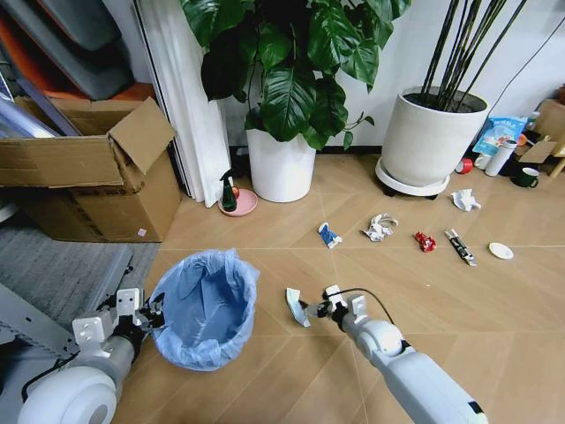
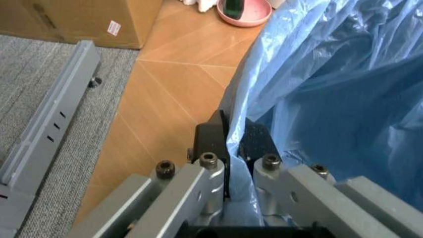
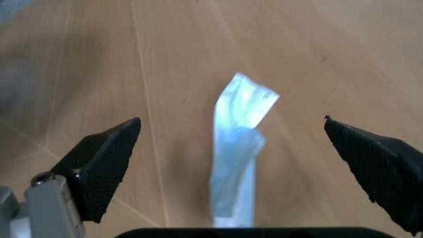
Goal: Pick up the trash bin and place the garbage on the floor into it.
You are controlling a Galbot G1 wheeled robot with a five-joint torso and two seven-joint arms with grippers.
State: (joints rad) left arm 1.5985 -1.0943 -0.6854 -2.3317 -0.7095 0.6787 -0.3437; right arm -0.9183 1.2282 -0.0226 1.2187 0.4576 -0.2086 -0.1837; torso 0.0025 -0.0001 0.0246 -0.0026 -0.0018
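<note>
The left gripper (image 1: 152, 311), in the lower left of the head frame, is clamped on the rim of the trash bin (image 1: 207, 309); in the left wrist view its 2 dark fingers (image 2: 210, 136) pinch the light-blue bag liner (image 2: 330, 89) between them. The bin stands upright at lower centre-left, mouth open upward, though whether it is lifted off the floor (image 1: 494, 300) cannot be told.

The right gripper (image 1: 311, 310) sits just right of the bin at lower centre. Its jaws stand wide apart and hold nothing; a pale blue wrapper (image 3: 239, 148) lies on the floor between the 2 pads (image 3: 106, 158), apart from both. So the step in hand looks like the pick of the 1st scrap, with the bin already secured.

The wrapper is narrow, and in the right wrist view its long axis runs away from the gripper, roughly crosswise to the line on which the jaws close, which suits a pinch across its width. The next move likely calls for lowering until the pads bracket the thin film, closing, then carrying it over the bin mouth.

Further garbage waits in a row at centre right: a blue-white wrapper (image 1: 329, 235), a paper wad (image 1: 380, 228), a red scrap (image 1: 425, 241), a dark wrapper (image 1: 460, 246) and a white disc (image 1: 500, 251).
</note>
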